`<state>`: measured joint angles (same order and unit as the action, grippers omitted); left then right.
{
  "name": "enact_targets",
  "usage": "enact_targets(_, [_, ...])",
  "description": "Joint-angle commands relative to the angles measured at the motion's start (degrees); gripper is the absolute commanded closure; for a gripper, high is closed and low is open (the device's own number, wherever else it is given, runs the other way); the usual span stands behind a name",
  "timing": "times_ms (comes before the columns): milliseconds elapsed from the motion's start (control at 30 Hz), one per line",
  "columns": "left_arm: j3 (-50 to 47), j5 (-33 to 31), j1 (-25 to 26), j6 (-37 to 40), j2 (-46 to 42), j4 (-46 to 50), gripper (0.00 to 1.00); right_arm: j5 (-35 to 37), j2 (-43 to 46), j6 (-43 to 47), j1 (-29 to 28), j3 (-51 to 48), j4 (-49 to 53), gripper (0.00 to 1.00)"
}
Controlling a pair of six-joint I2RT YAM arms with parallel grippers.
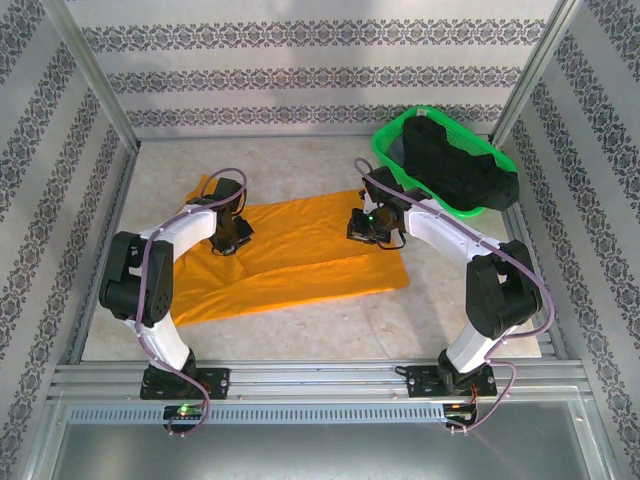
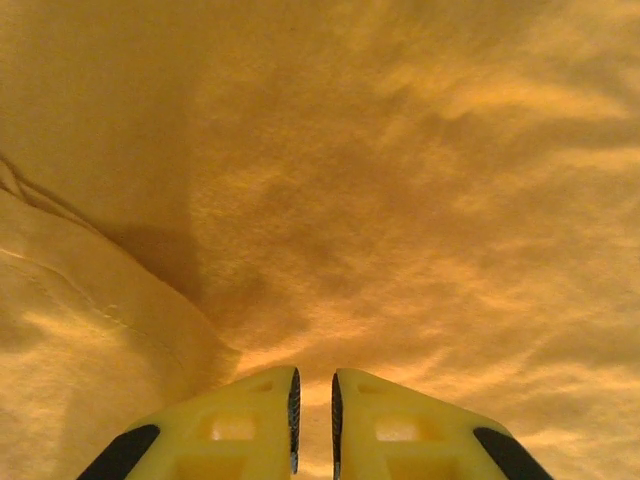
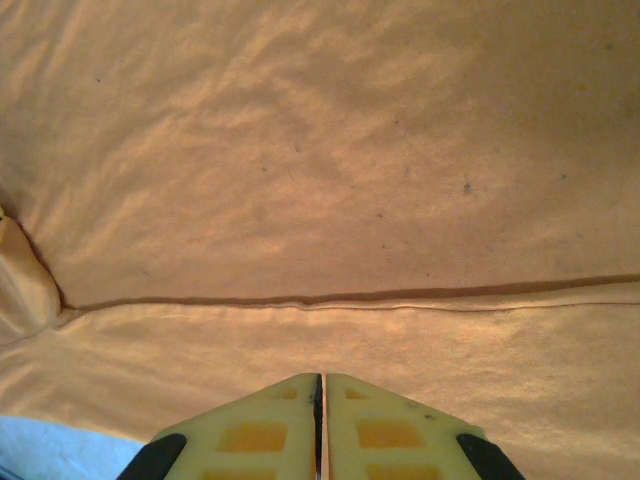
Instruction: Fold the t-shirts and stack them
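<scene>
Top external view: we see the orange t-shirt (image 1: pixel 300 255) spread flat on the table (image 1: pixel 300 175), with both arms reaching in over it
Orange t-shirt: it lies wide and low, its near edge slanting, and a long crease runs across it from left to right
Black t-shirt: it is heaped beyond the far right corner of the orange t-shirt, well apart from it, bundled inside the green basket (image 1: pixel 395 125) and spilling over the rim
Left gripper: we find the left gripper (image 1: pixel 230 240) down on the far left part of the orange t-shirt
Left wrist view: the left gripper (image 2: pixel 312 378) has its yellow fingers drawn close with a narrow slit between them; orange cloth shows in that slit, so we read it as not yet pinched on the orange t-shirt (image 2: pixel 400 200), which bunches into a ridge to the left of the fingers
Right gripper: the right gripper (image 1: pixel 365 228) sits at the far right edge of the orange t-shirt
Right wrist view: the right gripper (image 3: pixel 320 378) has its fingers pressed together, a hairline between them; no cloth is caught there
Hem: a stitched hem (image 3: pixel 400 297) crosses the orange t-shirt (image 3: pixel 300 150) just ahead of those fingertips
Table: a pale patch of it shows past the orange t-shirt's edge, left of the right fingers
</scene>
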<state>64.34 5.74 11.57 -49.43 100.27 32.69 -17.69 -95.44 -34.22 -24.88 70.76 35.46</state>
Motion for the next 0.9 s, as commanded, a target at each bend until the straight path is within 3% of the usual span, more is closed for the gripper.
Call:
enact_targets(0, [-1.19,-2.96,-0.09,2.73,1.02,2.75,0.81,-0.39,-0.45,-0.32,0.19,-0.28,-0.22,0.88])
enact_targets(400, [-2.71,-7.18,-0.33,3.97,-1.94,6.6,0.78,-0.5,-1.18,-0.06,0.19,0.34,0.13,0.88])
enact_targets(867, [-4.39,-7.93,-0.77,3.8,-2.71,6.58,0.69,-0.95,-1.33,-0.32,0.23,-0.35,-0.13,0.88])
